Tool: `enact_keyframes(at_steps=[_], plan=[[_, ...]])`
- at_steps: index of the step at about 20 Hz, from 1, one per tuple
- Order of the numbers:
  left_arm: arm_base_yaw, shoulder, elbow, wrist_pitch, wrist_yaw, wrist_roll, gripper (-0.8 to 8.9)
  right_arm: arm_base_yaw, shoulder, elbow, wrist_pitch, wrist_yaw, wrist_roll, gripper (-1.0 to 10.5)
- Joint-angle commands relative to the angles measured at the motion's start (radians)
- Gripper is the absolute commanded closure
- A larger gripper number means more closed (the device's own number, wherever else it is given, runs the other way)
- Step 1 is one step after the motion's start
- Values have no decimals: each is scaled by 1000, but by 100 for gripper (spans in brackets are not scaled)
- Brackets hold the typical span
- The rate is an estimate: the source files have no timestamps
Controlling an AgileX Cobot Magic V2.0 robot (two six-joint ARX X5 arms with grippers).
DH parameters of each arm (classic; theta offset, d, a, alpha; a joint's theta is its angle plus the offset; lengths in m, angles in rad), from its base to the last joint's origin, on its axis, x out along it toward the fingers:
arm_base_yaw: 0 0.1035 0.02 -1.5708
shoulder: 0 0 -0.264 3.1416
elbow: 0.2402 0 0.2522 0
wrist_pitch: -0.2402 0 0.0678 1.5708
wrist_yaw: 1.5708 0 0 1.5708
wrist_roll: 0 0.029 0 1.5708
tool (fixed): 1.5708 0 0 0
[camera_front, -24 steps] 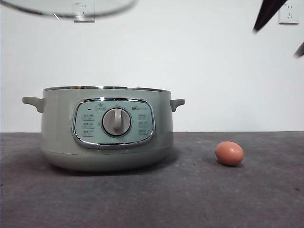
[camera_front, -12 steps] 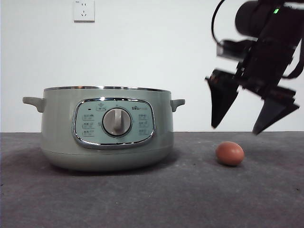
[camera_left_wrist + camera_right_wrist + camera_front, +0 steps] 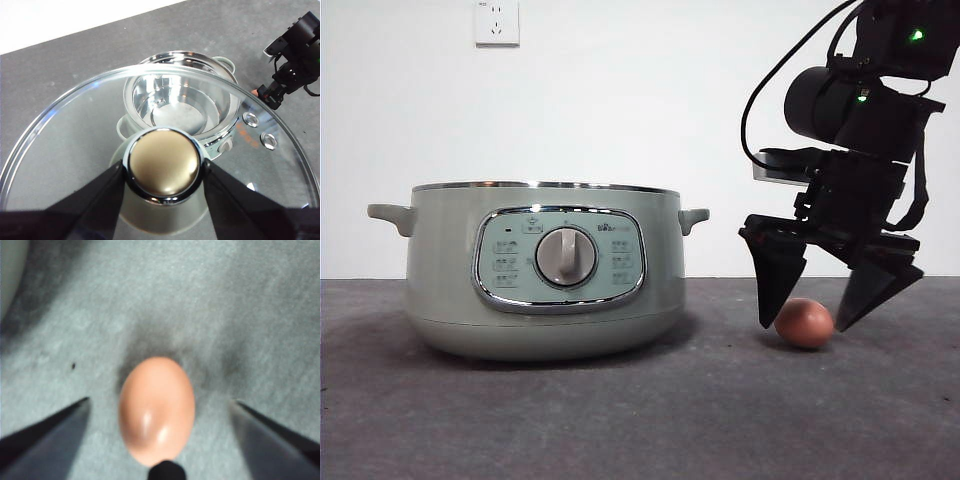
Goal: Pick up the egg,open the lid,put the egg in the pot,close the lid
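Observation:
The reddish-brown egg point(image 3: 804, 323) point(image 3: 156, 410) lies on the grey table to the right of the pot. My right gripper point(image 3: 804, 322) point(image 3: 160, 407) is open, one black jaw on each side of the egg, neither touching it. The sage-green pot point(image 3: 542, 268) stands uncovered, and the left wrist view shows its steel bowl point(image 3: 180, 102) from above. My left gripper point(image 3: 163, 167) is shut on the knob point(image 3: 163, 164) of the clear glass lid point(image 3: 75, 130), holding it high in front of the pot, out of the front view.
A white wall with a socket point(image 3: 497, 22) stands behind the table. The dark grey tabletop point(image 3: 620, 420) stretches in front of the pot and egg. The right arm point(image 3: 295, 55) also shows in the left wrist view, beside the pot.
The right arm has come down from the top right corner until its open jaws straddle the egg. The lid's rim, seen at the top left a second ago, has left the front view.

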Motion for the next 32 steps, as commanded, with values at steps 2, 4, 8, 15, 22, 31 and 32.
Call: enact_keyframes(at_steps=[2,4,8,15,22,31,32], plan=[[5,-11,7,40,8,1,822,2,13,2,21,0,16,839],[5,-11,7,35,8,1,822,2,13,2,23,0,16,899],[5,-11,7,32,8,1,822,2,4,2,18,0,31,959],[5,-7,7,29,9,2,822,13,-205,67,3,0,42,959],[2,-3,7,25,16,1,822,201,-118,417,-9,-8,25,959],[2,-2,7,21,16,1,822,341,261,758,-92,-9,-21,959],[2,-2,7,21,16,1,822,344,296,777,-109,-8,-32,959]])
